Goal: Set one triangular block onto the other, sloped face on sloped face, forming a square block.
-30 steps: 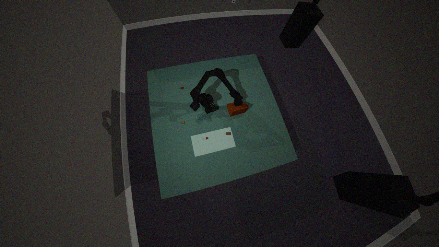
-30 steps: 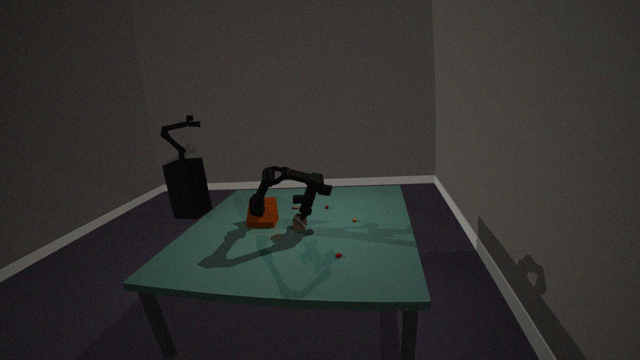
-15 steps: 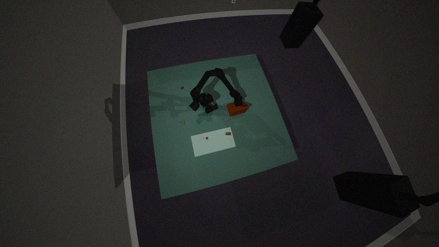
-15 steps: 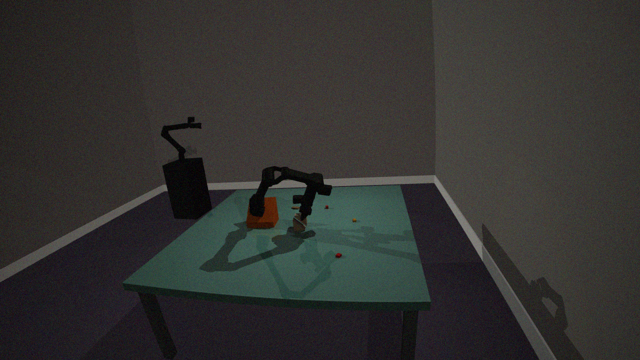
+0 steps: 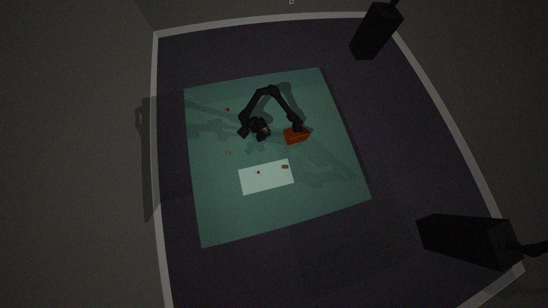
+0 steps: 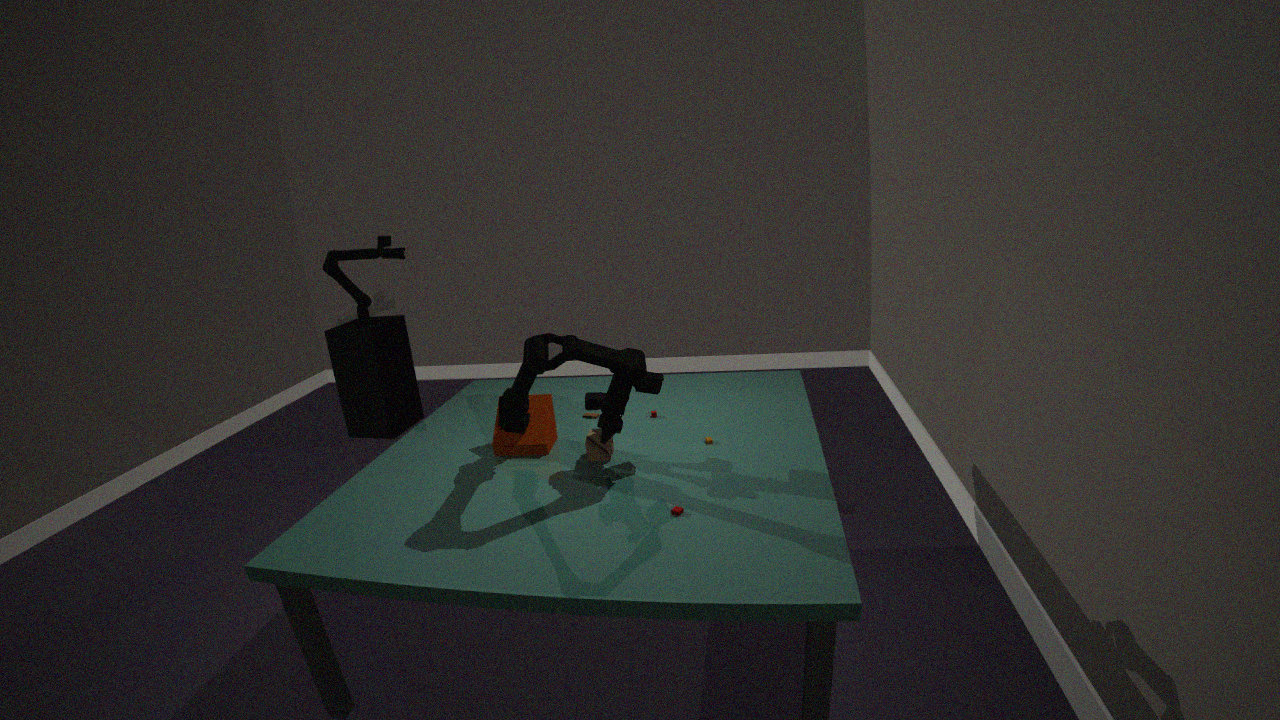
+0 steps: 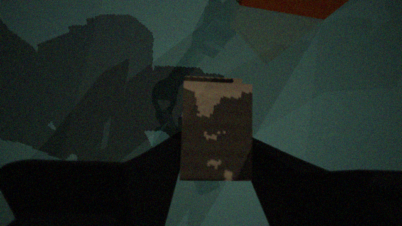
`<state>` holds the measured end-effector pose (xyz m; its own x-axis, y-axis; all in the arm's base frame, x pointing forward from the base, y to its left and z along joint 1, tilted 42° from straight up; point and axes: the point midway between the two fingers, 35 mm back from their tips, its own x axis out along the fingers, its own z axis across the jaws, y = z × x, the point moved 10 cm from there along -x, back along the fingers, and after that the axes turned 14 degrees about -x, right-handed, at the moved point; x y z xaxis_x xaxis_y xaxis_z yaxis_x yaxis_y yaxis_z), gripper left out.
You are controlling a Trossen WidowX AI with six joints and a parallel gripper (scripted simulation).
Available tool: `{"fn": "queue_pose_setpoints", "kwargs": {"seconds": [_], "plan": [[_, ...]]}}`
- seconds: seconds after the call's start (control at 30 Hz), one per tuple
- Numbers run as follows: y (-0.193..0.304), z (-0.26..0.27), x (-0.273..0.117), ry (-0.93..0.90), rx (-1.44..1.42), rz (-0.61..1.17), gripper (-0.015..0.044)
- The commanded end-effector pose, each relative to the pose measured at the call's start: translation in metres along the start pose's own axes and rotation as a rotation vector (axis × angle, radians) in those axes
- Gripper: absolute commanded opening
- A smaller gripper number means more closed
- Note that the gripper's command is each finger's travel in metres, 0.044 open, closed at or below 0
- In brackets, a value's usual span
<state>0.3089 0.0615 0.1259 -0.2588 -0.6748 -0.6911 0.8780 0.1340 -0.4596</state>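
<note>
My gripper (image 6: 610,435) (image 7: 211,137) is shut on the upper triangular block (image 7: 217,125), a light-brown wedge with its flat face up in the wrist view. In the exterior view, the lower triangular block (image 6: 597,455) is under it on the teal table (image 6: 554,555), and the pair shows a near-square outline with a dark diagonal line between the parts. Whether the sloped faces touch fully cannot be told. In the wrist view the upper block hides nearly all of the lower one; a thin brown edge shows past its far end. In the top view the gripper mostly covers both.
The orange base box (image 5: 293,138) (image 6: 534,438) stands beside the blocks. The teal table bears a small brown block (image 5: 284,166) and a red cube (image 5: 258,172). An orange piece (image 5: 228,152) (image 6: 708,440) and another red piece (image 5: 227,109) (image 6: 677,510) lie farther off.
</note>
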Motion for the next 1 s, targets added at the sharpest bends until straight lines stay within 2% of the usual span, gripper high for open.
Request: {"fn": "queue_pose_setpoints", "kwargs": {"seconds": [0.0, 0.97], "plan": [[-0.001, 0.000, 0.003, -0.002, -0.005, 0.000, 0.0000], [-0.001, 0.001, 0.015, 0.000, -0.005, 0.000, 0.0000]]}}
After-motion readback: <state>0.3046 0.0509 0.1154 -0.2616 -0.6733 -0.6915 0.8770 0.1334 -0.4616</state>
